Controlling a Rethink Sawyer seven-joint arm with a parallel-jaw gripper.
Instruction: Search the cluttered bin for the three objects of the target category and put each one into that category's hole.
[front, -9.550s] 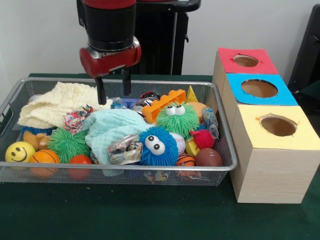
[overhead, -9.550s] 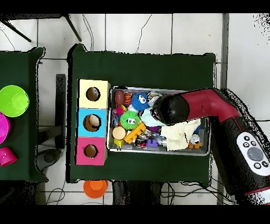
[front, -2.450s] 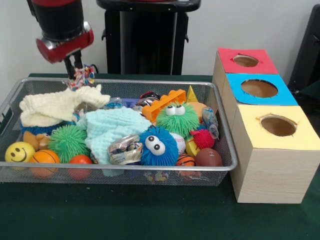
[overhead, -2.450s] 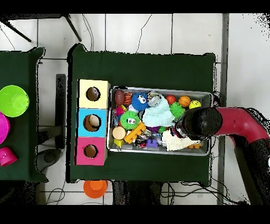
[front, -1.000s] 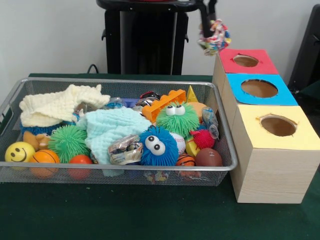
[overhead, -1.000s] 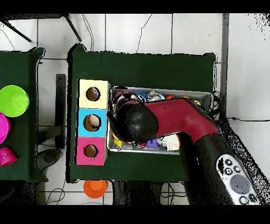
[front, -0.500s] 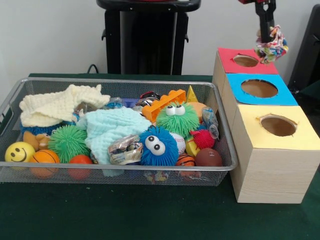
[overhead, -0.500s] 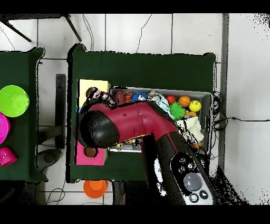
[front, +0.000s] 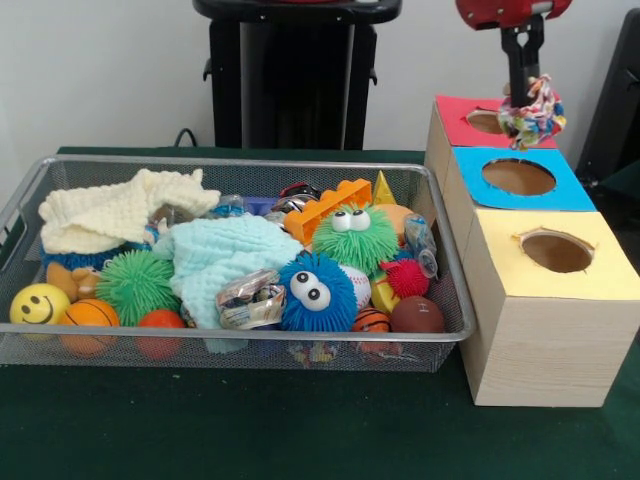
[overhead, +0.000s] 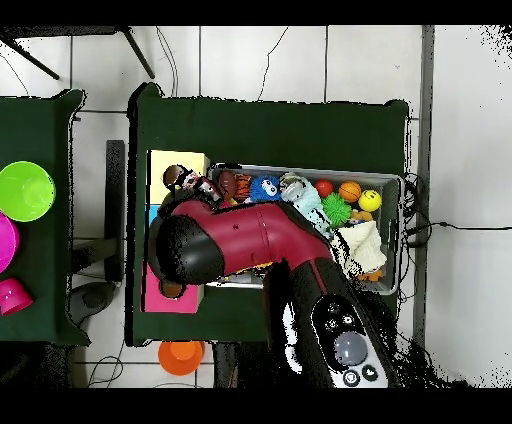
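The pincer (front: 521, 92) is clenched on a knotted, multicoloured rope toy (front: 532, 112), which hangs above the yellow-topped wooden box (front: 495, 121) at the end of the row, near its round hole. Beside the boxes, the wire-mesh bin (front: 60, 347) holds fuzzy spiky balls, smooth rubber balls and soft crumpled cloths.

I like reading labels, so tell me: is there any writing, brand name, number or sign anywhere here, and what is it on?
No words or numbers can be read in either view.
Crinkled printed packet in the wire bin: print too small and blurred to read.
Yellow ball: a smiley face, no text.
Buttons on the arm, overhead view: markings too small to read.
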